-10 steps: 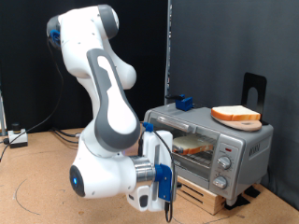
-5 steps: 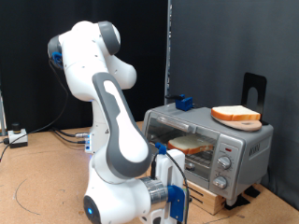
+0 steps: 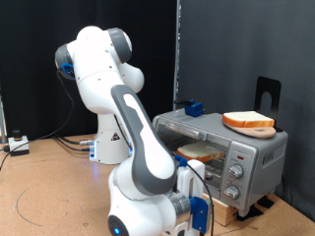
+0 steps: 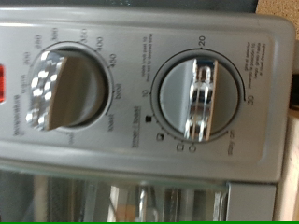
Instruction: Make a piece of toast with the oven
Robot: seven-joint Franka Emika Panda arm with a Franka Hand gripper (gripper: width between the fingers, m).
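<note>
The silver oven (image 3: 258, 157) stands at the exterior view's right with its glass door shut. The piece of toast (image 3: 202, 150) lies inside on the rack, seen through the glass. A second bread slice (image 3: 248, 121) lies on the oven's top. My gripper (image 3: 202, 218) hangs low in front of the oven's lower left corner, and its fingers do not show. The wrist view is filled by the oven's control panel (image 4: 140, 140) with a temperature knob (image 4: 58, 89) and a timer knob (image 4: 198, 96). No finger shows there.
The oven sits on a low wooden pallet (image 3: 219, 206). A black stand (image 3: 267, 93) rises behind it and a small blue object (image 3: 192, 106) sits at its back. Cables and a white box (image 3: 18, 145) lie at the exterior view's left on the wooden table.
The arm has swung towards the exterior view's right and dropped lower, bringing the hand closer to the oven's front. The oven and both slices have not moved.
</note>
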